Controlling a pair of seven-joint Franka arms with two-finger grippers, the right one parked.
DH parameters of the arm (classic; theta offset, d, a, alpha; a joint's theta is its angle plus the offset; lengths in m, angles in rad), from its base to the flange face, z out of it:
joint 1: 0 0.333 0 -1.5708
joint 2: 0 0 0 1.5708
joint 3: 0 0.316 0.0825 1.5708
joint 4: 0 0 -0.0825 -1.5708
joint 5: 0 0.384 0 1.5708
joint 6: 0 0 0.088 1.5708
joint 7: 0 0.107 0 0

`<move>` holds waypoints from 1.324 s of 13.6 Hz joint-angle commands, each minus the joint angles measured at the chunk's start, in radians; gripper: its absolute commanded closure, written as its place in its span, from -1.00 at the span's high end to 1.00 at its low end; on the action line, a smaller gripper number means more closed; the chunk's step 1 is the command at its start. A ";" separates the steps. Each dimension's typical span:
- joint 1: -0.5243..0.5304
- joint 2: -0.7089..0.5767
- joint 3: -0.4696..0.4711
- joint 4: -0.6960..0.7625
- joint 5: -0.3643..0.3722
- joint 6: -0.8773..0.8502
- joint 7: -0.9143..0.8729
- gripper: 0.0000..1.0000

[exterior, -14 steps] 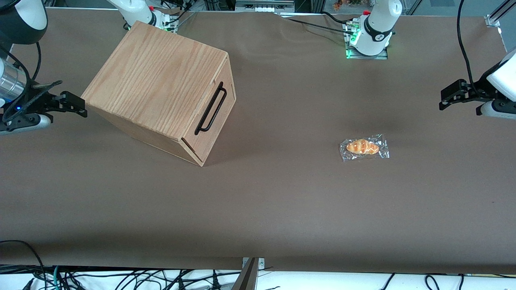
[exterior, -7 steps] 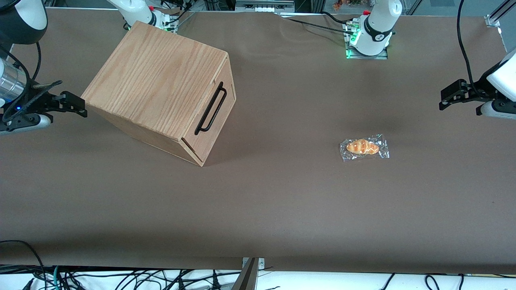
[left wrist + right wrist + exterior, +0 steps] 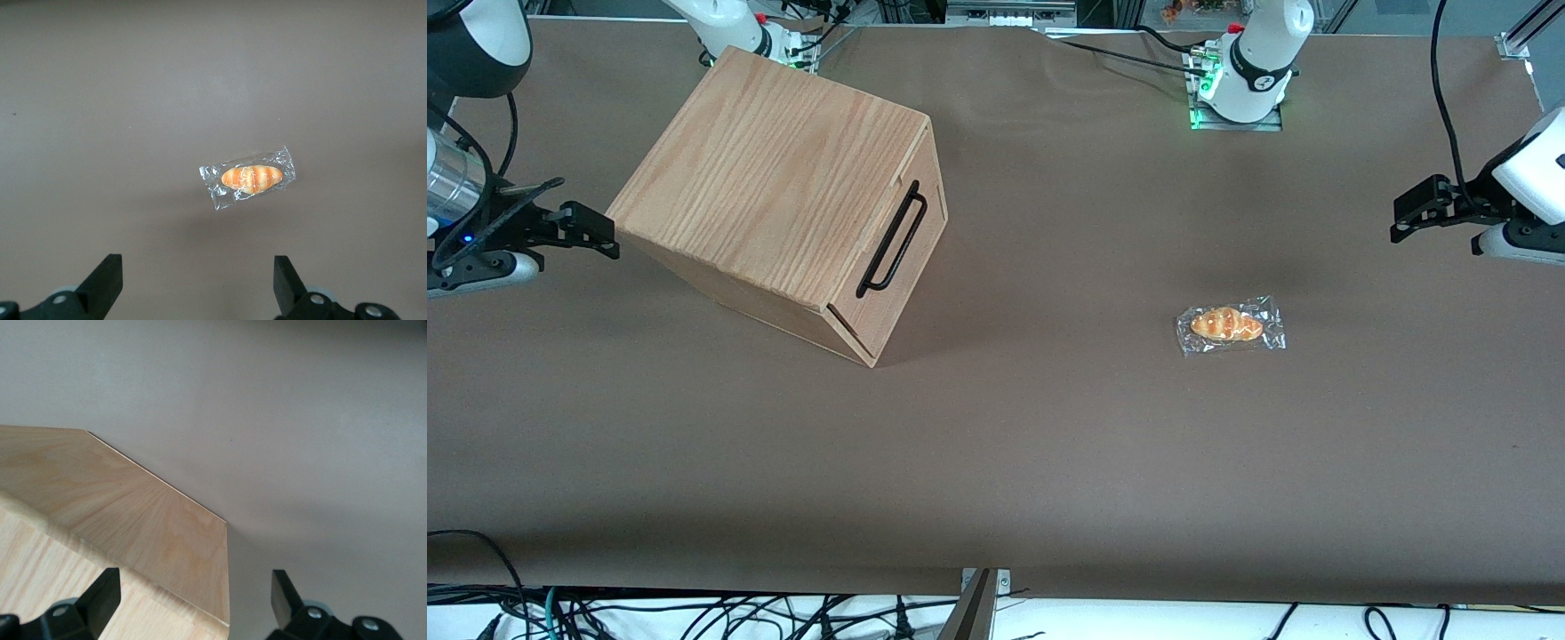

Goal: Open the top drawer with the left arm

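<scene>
Front view: top drawer (image 3: 896,258) closed, toward parked arm's end of worktop (image 3: 1049,427); pincer (image 3: 1405,218) near working arm's end. Left wrist view: pincer (image 3: 197,283) spread wide, empty, above wrapped bread (image 3: 250,178).

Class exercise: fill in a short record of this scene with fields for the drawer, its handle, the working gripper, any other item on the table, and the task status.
top drawer: shut, front flush with the wooden cabinet
handle: long black bar on the drawer front, nothing touching it
gripper: open, holding nothing, in the air at the working arm's end of the table, well apart from the drawer
other item: wrapped bread roll lying on the brown table, between gripper and cabinet, nearer the gripper
task status: drawer not yet opened
</scene>
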 commanded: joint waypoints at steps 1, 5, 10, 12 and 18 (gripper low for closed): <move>-0.001 0.005 -0.002 -0.007 -0.011 -0.006 0.033 1.00; -0.002 0.052 -0.002 0.003 -0.008 -0.041 0.031 1.00; -0.076 0.169 -0.116 0.009 -0.026 -0.048 0.017 1.00; -0.093 0.203 -0.134 0.010 -0.148 -0.043 -0.010 1.00; -0.329 0.342 -0.137 0.088 -0.356 0.118 -0.258 1.00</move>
